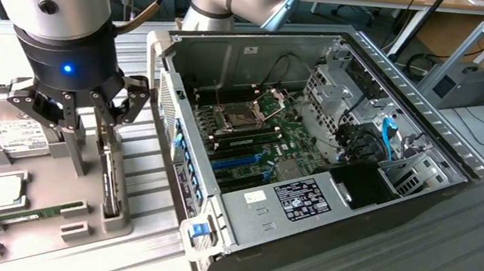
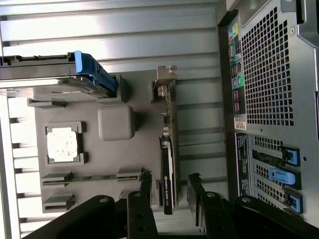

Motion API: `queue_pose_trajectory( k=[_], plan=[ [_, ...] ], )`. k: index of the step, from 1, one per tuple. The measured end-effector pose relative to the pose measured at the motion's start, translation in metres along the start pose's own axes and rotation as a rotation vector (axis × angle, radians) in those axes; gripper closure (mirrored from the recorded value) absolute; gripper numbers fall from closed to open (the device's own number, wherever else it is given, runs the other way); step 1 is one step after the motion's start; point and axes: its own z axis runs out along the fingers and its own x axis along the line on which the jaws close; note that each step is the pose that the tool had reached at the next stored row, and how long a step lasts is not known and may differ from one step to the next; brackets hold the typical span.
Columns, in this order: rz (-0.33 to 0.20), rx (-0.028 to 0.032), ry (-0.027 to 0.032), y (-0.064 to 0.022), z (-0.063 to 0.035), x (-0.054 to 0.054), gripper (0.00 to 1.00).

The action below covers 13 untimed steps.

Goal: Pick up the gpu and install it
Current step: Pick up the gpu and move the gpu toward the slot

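The gpu (image 1: 111, 175) stands on edge in a slot of the grey holder tray (image 1: 54, 179), at the exterior view's left of the computer case. In the wrist view the gpu (image 2: 168, 149) is a thin green board with a dark cooler and a silver bracket at its far end. My gripper (image 1: 88, 121) hangs just above the card. The gripper (image 2: 169, 186) is open, with one fingertip on each side of the card's near end and a gap on both sides. Nothing is held.
On the tray also lie a hard drive (image 1: 15, 130), a CPU (image 1: 3, 194) and a RAM stick (image 1: 33, 213). The open computer case (image 1: 240, 231) lies on its side, motherboard (image 1: 250, 143) exposed. Its rear panel (image 2: 269, 99) stands close beside the tray.
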Motion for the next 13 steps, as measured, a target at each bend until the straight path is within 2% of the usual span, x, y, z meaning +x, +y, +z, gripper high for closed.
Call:
queue_pose_trajectory(
  k=[13],
  plan=[
    [0.000,0.0006,0.0000,-0.0007,0.0161,0.000,0.58]
  ],
)
